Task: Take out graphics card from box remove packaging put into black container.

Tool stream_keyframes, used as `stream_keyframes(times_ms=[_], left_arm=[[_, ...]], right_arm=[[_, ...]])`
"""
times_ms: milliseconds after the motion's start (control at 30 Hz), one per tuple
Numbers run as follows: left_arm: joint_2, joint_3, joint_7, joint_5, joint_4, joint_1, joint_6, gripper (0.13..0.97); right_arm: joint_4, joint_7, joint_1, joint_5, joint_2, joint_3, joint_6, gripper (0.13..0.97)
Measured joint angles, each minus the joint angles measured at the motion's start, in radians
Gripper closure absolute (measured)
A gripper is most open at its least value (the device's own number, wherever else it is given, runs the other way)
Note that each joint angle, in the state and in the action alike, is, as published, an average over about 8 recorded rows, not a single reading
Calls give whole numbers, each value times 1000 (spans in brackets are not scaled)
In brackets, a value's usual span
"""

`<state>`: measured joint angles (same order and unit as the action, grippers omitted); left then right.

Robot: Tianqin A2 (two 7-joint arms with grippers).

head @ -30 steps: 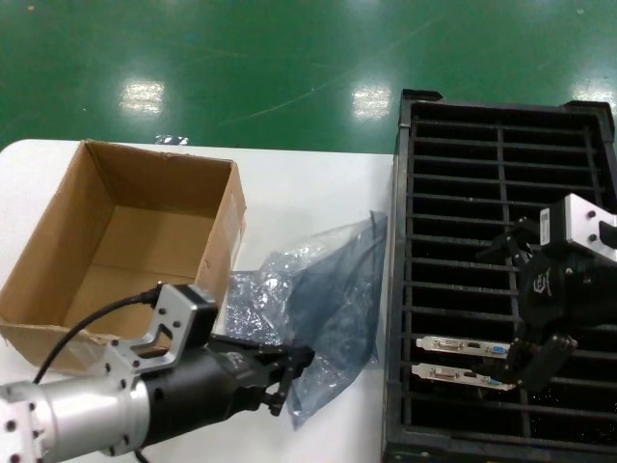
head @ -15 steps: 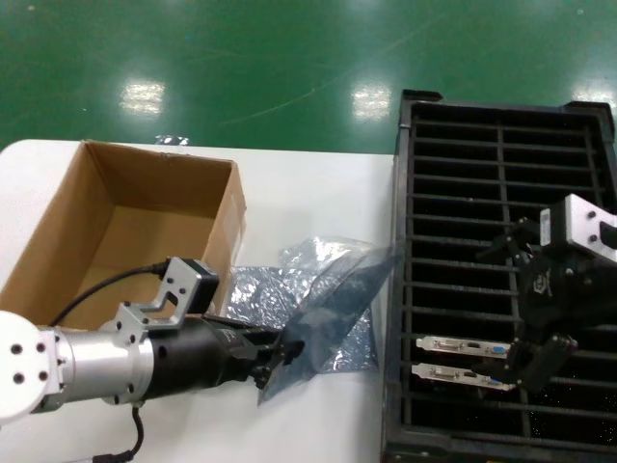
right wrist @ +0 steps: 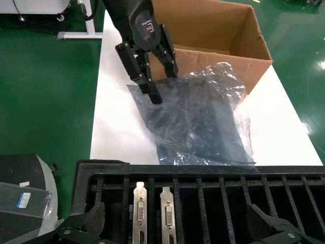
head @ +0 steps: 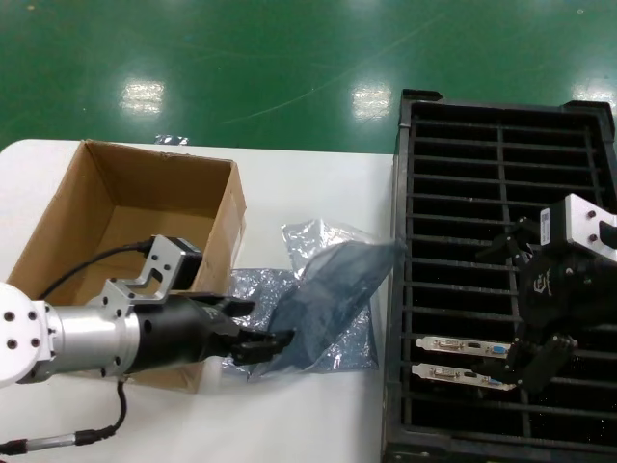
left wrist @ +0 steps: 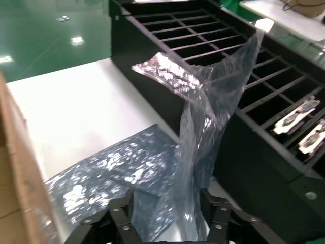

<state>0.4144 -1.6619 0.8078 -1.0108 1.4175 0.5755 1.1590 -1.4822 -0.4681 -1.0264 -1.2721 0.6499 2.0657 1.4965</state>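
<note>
Two graphics cards point(head: 461, 348) stand in slots of the black container point(head: 501, 145), silver brackets up; they also show in the right wrist view point(right wrist: 139, 208). My right gripper point(head: 519, 307) hangs open above them, its fingers point(right wrist: 91, 223) wide apart. One packaging bag point(head: 337, 285) lies crumpled on the table, leaning against the container; a second bag point(head: 253, 289) lies flat under it. My left gripper point(head: 268, 326) is low over the table with its jaws apart around the near end of the crumpled bag point(left wrist: 203, 117). The brown box point(head: 125, 231) stands open at the left.
The white table point(head: 308, 193) reaches from the box to the container and has bare room at the far side. Green floor lies beyond. Another bagged item point(right wrist: 25, 201) lies on a dark stand off the table's end, seen in the right wrist view.
My left gripper has drawn back to the left and lower, and its jaws have opened. The crumpled bag has sagged toward the table. The right arm has not moved.
</note>
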Motion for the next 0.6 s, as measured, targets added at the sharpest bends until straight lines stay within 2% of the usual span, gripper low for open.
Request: stream_keyframes(times_ms=[33, 300, 367, 500, 600], left_arm=[[5, -1, 1, 1, -2, 1, -4, 730], [43, 5, 10, 9, 0, 2, -41, 524], [51, 8, 11, 6, 8, 1, -49, 500], [69, 13, 17, -5, 46, -4, -54, 402], [87, 20, 28, -18, 101, -11, -51, 329]], right_arm=[[0, 0, 0, 0, 0, 0, 0, 129], [0, 0, 0, 0, 0, 0, 0, 129], [0, 0, 0, 0, 0, 0, 0, 129], [0, 0, 0, 0, 0, 0, 0, 129], [0, 0, 0, 0, 0, 0, 0, 129]])
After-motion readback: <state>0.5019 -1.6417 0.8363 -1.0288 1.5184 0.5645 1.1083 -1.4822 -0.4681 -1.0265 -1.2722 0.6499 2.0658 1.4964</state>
